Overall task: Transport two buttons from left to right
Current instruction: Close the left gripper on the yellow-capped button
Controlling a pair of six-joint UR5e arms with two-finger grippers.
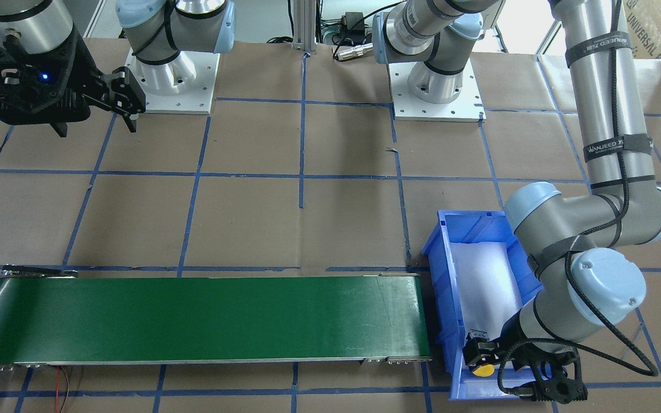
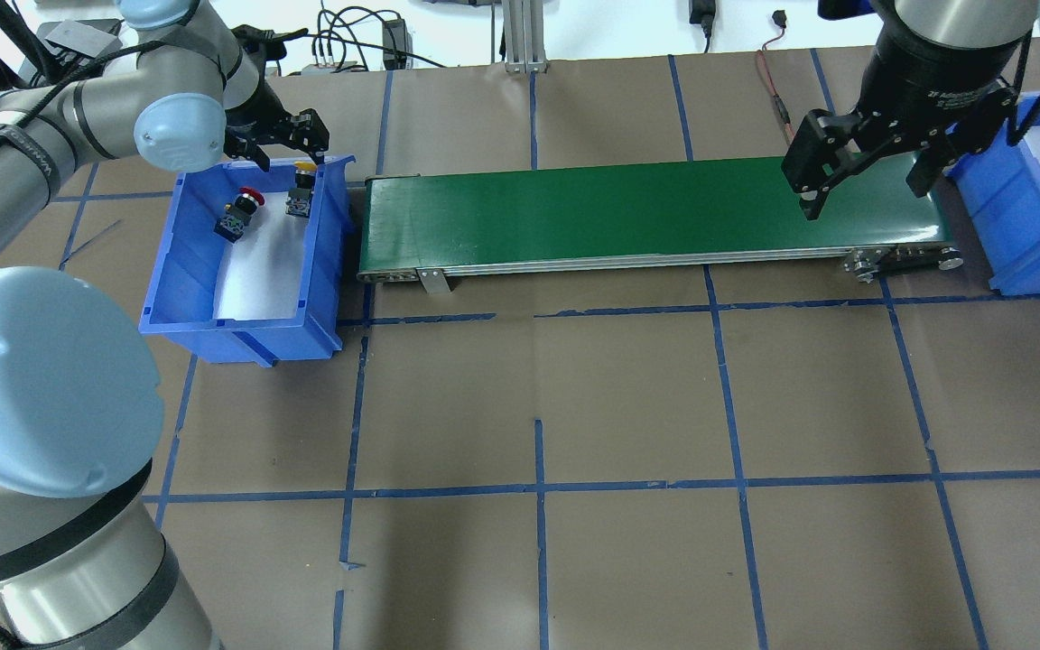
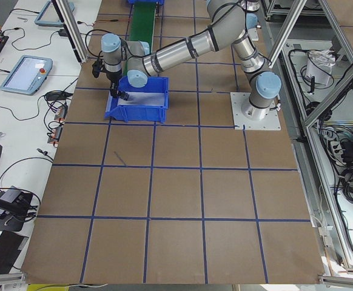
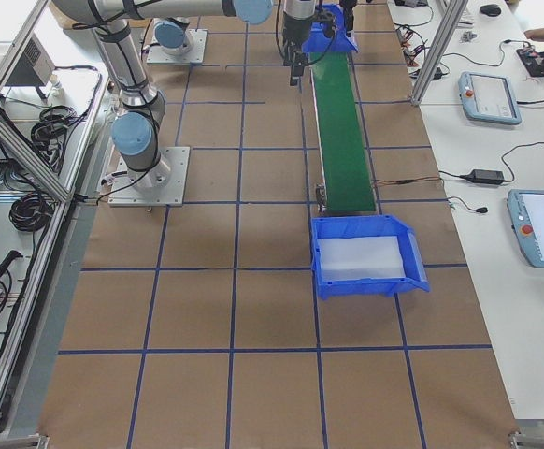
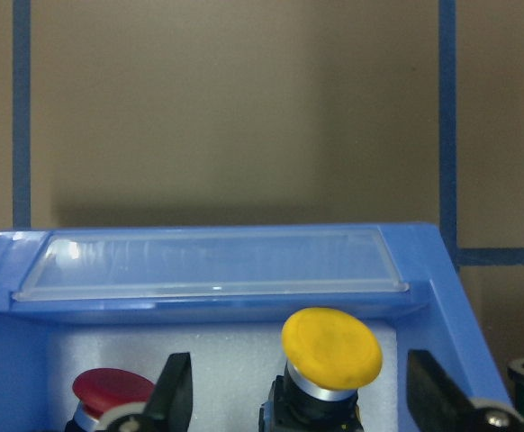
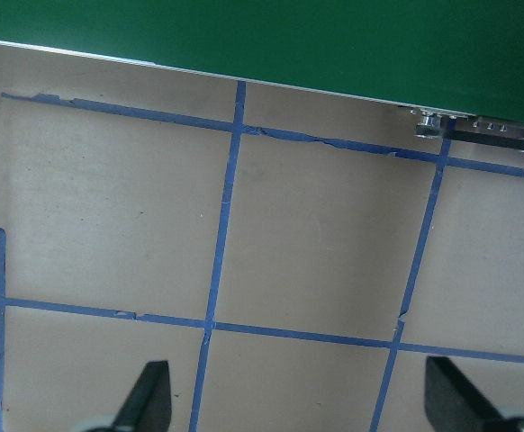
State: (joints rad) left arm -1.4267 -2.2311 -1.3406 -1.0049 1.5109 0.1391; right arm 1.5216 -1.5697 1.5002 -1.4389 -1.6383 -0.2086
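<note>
The left gripper [image 5: 304, 398] hangs spread wide at the far end of the left blue bin [image 2: 321, 262]. Its fingers [image 5: 174, 393] stand either side of the yellow-capped button [image 5: 331, 346] without touching it. The red-capped button [image 5: 109, 389] sits just outside one finger on the white foam lining. Straight ahead of the gripper rises the bin's end wall with its clear label strip [image 5: 212, 267]. The right gripper [image 2: 865, 203], also open, hovers over the table beside the end of the green conveyor belt [image 2: 619, 212]. The right blue bin [image 2: 1035, 226] stands just beside it.
</note>
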